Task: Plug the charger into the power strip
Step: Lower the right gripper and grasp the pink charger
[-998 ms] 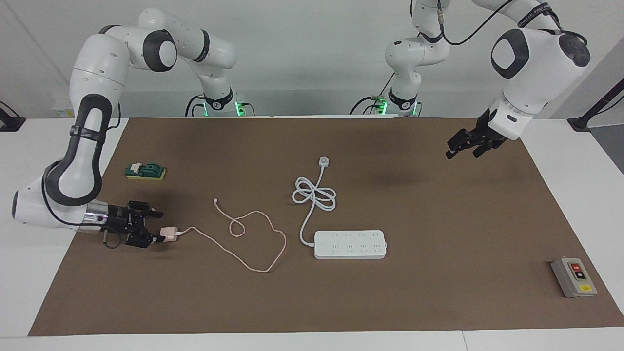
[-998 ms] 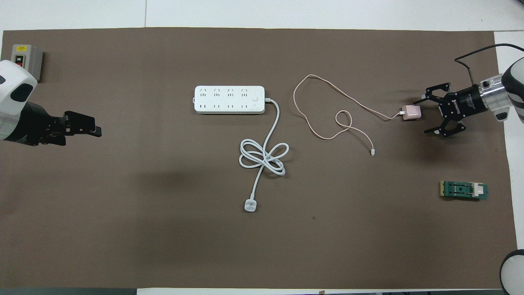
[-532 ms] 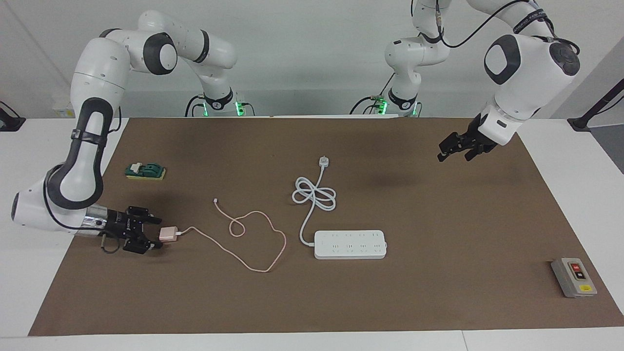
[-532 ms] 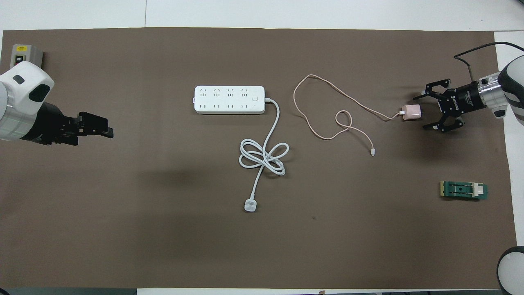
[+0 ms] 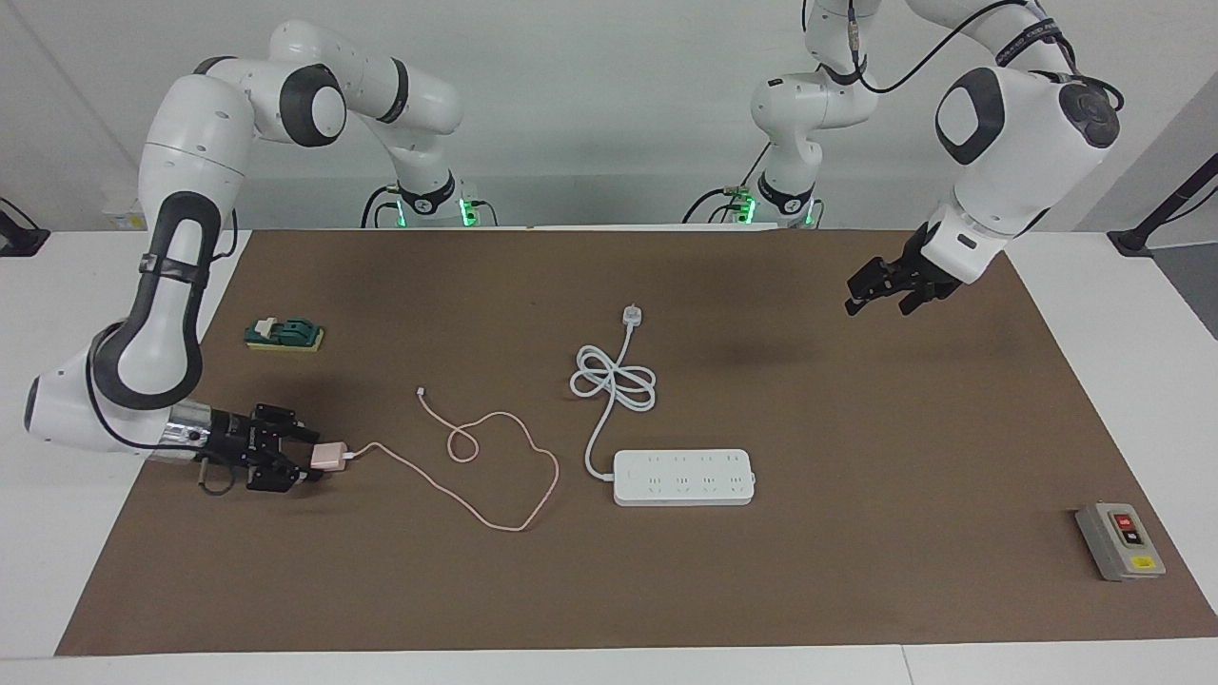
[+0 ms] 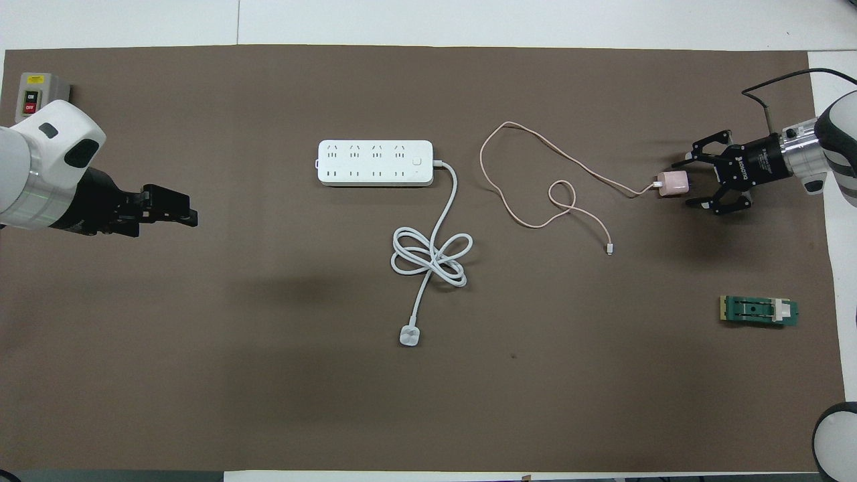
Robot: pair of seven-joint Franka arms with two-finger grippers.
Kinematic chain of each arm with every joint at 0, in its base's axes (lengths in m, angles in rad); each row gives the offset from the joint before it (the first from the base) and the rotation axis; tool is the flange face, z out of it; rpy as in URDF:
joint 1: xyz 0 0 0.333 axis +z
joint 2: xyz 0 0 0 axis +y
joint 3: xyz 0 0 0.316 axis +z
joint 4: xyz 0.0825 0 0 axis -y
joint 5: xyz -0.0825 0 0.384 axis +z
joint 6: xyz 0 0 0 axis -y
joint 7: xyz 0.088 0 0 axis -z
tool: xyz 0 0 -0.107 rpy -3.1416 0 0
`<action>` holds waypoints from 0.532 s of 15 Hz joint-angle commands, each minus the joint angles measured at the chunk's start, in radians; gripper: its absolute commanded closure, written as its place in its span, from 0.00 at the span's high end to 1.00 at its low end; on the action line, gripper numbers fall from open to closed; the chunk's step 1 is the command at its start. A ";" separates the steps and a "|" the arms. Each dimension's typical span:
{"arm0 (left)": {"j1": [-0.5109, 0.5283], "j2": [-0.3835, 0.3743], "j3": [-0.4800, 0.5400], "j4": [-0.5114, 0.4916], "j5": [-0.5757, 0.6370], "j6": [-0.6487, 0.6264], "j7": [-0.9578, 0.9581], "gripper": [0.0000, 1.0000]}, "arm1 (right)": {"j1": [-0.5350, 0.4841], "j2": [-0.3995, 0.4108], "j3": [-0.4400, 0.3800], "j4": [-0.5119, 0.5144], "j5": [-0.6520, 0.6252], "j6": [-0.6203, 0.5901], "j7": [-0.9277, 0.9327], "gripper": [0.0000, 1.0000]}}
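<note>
Charger point(image 5: 330, 456) lay on tabletop point(image 5: 856, 571) between spread fingers of right pincer point(image 5: 303, 455); grasping step underway, closure needed next. Left pincer point(image 5: 864, 293) hovered, open and empty.

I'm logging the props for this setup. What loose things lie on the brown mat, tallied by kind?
Chargers with cable: 1, the pink charger, between the fingers of the right gripper
Power strips with cord: 1, the white power strip
Switch units: 2, the grey button box and the green switch
Total: 4
</note>
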 commanded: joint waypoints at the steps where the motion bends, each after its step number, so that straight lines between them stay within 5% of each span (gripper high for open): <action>1: -0.041 0.006 0.005 0.021 -0.011 -0.043 -0.017 1.00 | 0.002 0.009 0.003 -0.016 0.042 0.022 -0.026 0.78; 3: -0.049 0.009 0.005 0.020 -0.015 -0.037 -0.028 1.00 | 0.002 0.009 0.003 -0.021 0.047 0.024 -0.035 0.77; 4: -0.056 0.018 0.004 0.020 -0.016 -0.037 -0.049 1.00 | 0.002 0.009 0.003 -0.030 0.048 0.028 -0.035 0.69; 5: -0.059 0.027 0.005 0.021 -0.025 -0.038 -0.084 1.00 | 0.002 0.006 0.003 -0.039 0.059 0.028 -0.035 0.54; 6: -0.055 0.027 0.005 0.020 -0.036 -0.038 -0.097 1.00 | 0.003 0.004 0.003 -0.041 0.076 0.030 -0.035 0.19; 7: -0.050 0.035 0.004 0.015 -0.054 -0.032 -0.089 1.00 | 0.006 0.003 0.001 -0.041 0.077 0.028 -0.033 0.00; 8: -0.047 0.045 0.007 0.015 -0.112 -0.028 -0.069 1.00 | 0.009 0.003 0.001 -0.042 0.077 0.031 -0.033 0.00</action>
